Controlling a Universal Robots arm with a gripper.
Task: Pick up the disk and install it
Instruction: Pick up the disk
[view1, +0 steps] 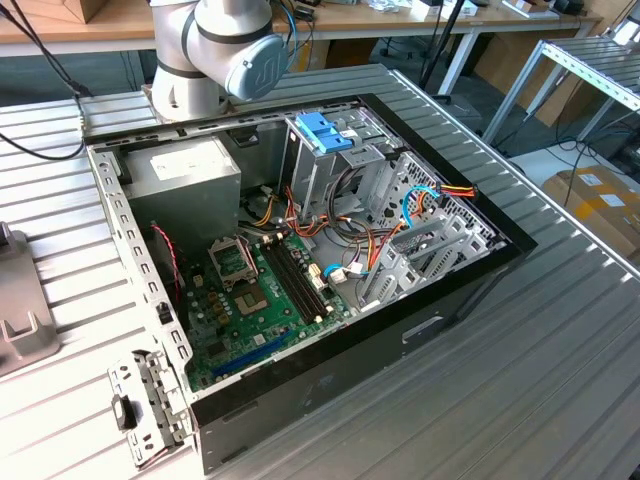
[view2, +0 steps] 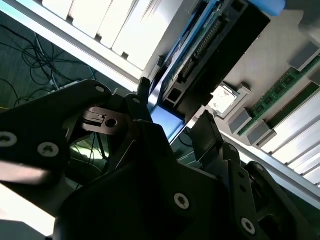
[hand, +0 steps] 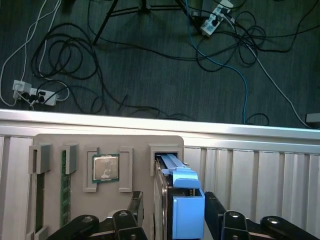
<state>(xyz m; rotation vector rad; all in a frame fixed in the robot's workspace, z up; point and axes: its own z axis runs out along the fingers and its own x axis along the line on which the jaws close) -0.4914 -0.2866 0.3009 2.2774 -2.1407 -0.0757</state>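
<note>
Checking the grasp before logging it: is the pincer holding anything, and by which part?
Nothing yet. The pincer sits around the disk at its blue-railed end, as it stands on edge in the tray; it has not closed yet.

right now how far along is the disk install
Nothing looks done yet: the disk stands on edge in a slot of the grey parts tray, not in the computer case. In hand: nothing yet; the end effector sits around the disk in both wrist views but has not gripped it yet. Left: the pickup and the install.
</note>
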